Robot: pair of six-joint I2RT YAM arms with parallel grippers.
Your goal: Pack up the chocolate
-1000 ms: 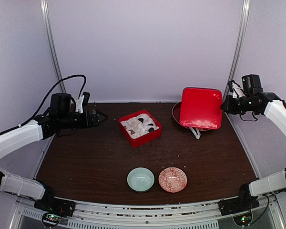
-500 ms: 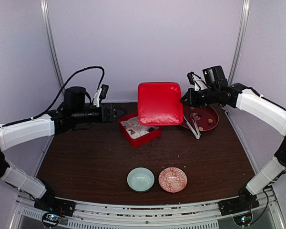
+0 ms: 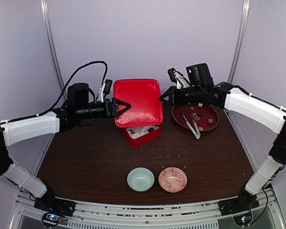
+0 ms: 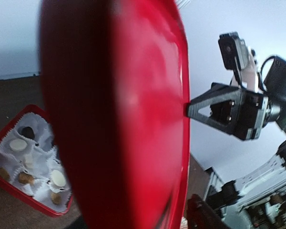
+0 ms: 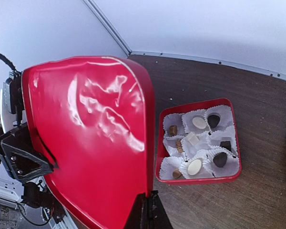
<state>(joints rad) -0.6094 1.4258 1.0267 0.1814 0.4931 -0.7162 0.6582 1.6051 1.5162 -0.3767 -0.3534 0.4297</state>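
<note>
Several pieces of chocolate (image 5: 195,166), tan, whitish and dark, sit in white paper cups inside the open red box (image 5: 196,180). The left wrist view also shows the chocolate (image 4: 57,178). A red lid (image 3: 138,101) hangs tilted above the box (image 3: 148,137). My right gripper (image 3: 163,98) is shut on the lid's right rim, and its fingers (image 5: 150,205) pinch that edge. My left gripper (image 3: 127,105) stands open at the lid's left edge, with the lid (image 4: 124,119) between its jaws. A few more pieces of chocolate (image 3: 209,120) lie on the dark red plate (image 3: 181,121).
Silver tongs (image 3: 193,128) lie across the plate's front rim. A pale green bowl (image 3: 140,179) and a red patterned bowl (image 3: 172,179) stand near the front edge. Metal poles rise at the back left and back right corners.
My right arm has carried the lid left from above the plate to above the box. My left gripper has moved right to the lid's left edge, and its jaws have narrowed.
</note>
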